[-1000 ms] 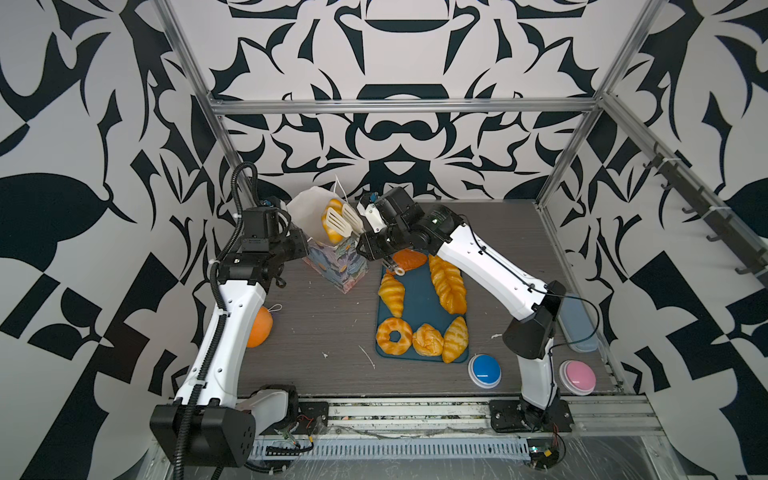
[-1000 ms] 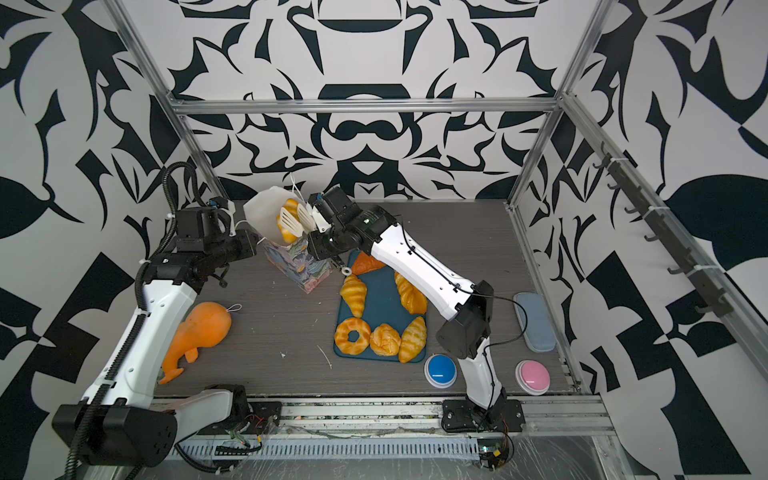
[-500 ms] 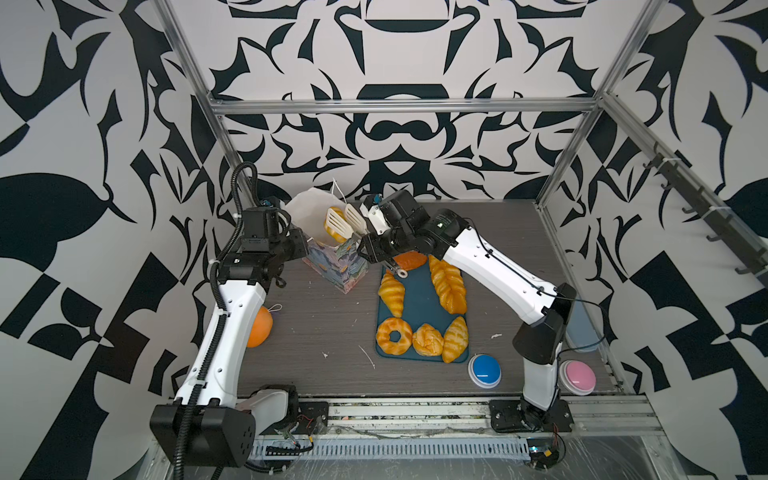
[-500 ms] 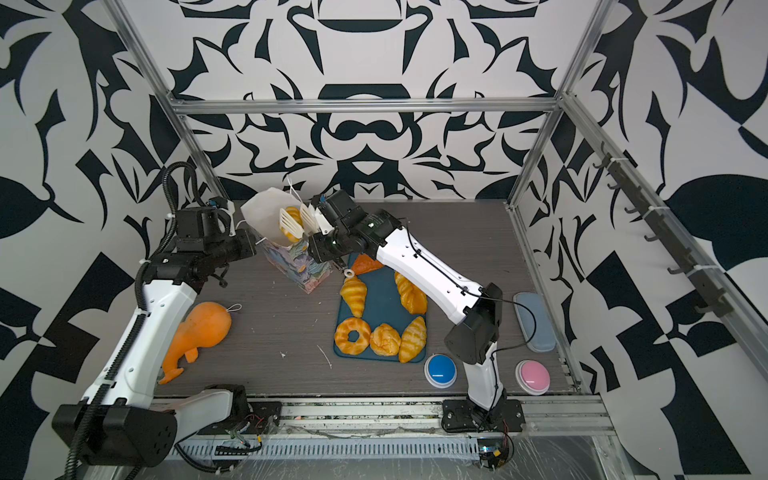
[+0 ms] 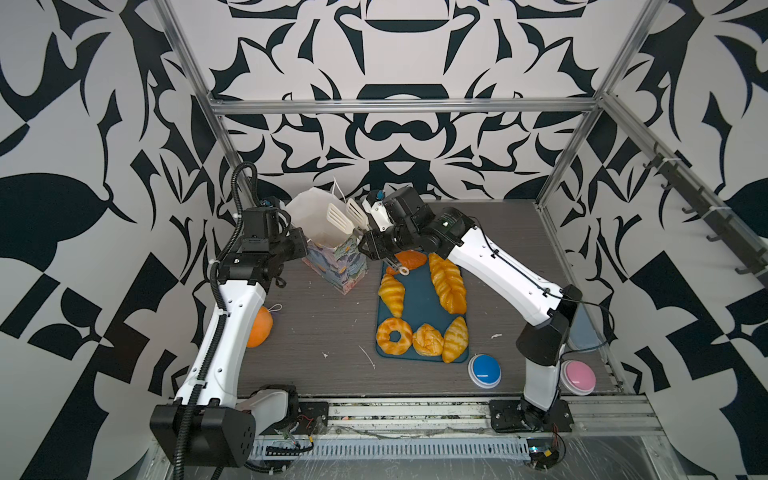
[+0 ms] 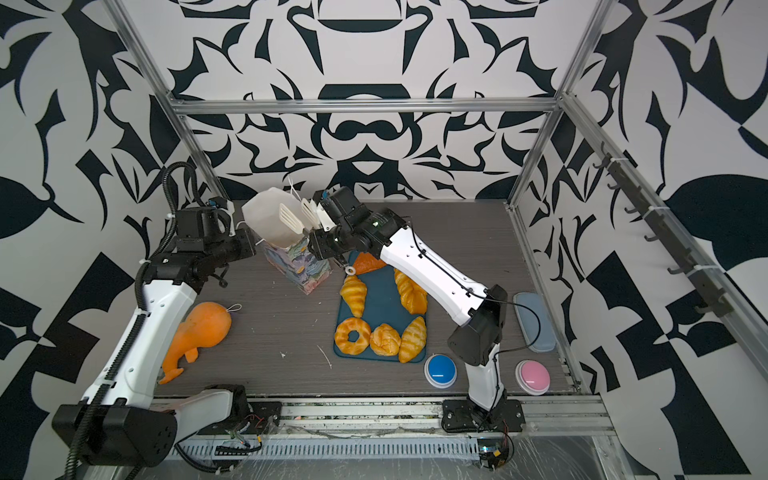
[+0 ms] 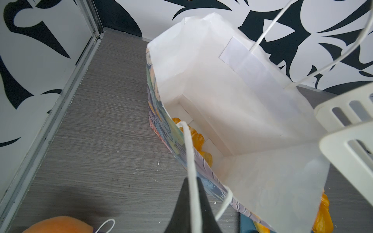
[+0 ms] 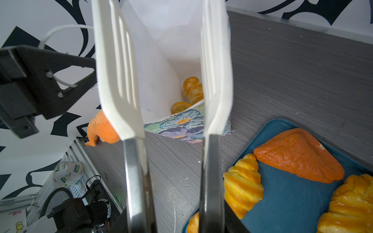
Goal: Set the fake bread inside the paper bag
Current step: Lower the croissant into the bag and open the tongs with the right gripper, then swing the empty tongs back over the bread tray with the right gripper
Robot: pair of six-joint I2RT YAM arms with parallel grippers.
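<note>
**A:** What takes up the bench (image 5: 324,324)?

**B:** The biggest thing is the paper bag (image 5: 334,266). It stands with its white mouth open, at about 11 o'clock from the blue tray (image 5: 415,305), just beside the tray's corner.

**A:** And the fake bread (image 8: 192,89)?

**B:** Some of it lies at the bottom of the bag and shows in both wrist views. I cannot tell whether that is one piece or more. Six pieces lie on the tray. The braided loaf (image 5: 448,286) runs along its 3 o'clock side, a dark orange triangle (image 5: 410,258) sits at 12, and a croissant (image 5: 392,293) lies at 9. A ring (image 5: 393,336), a round bun (image 5: 427,338) and a small croissant (image 5: 455,340) make a row along the 6 o'clock edge.

**A:** Anything off the tray?

**B:** An orange toy (image 6: 203,328) lies at the bench's 9 o'clock edge, partly behind the left arm. A blue button (image 5: 484,370) sits at 5 o'clock from the tray, with a pink button (image 5: 577,376) beyond it.

**A:** The grippers?

**B:** The right gripper (image 8: 176,218) is clamped round white slotted tongs (image 5: 345,214). The tongs' paddles stand apart with nothing between them, over the bag's mouth. The left gripper (image 7: 190,193), at 9 o'clock from the bag, is closed tight on the bag's thin string handle (image 7: 188,153).
</note>
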